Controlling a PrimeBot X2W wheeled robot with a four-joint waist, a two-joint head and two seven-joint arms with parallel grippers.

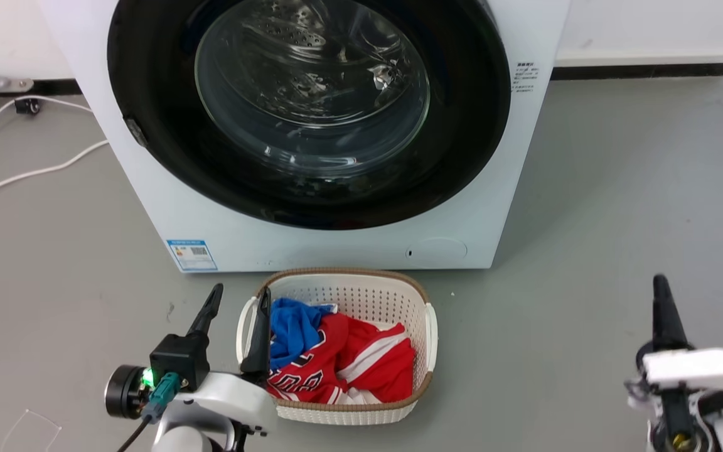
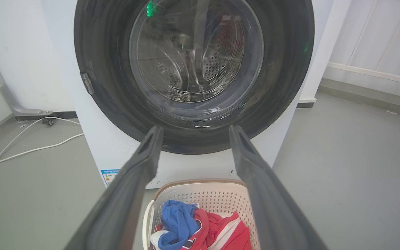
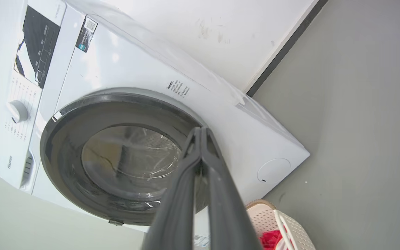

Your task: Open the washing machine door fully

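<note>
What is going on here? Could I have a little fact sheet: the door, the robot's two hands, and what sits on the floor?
Washing machine door: shut against the white machine front, untouched
Basket: white, on the floor before the machine, holding red and blue clothes
Left gripper: open, empty, over the basket's left edge, pointing at the door
Right gripper: shut, empty, off to the right, short of the door
Cable: white, on the floor left of the machine
</note>
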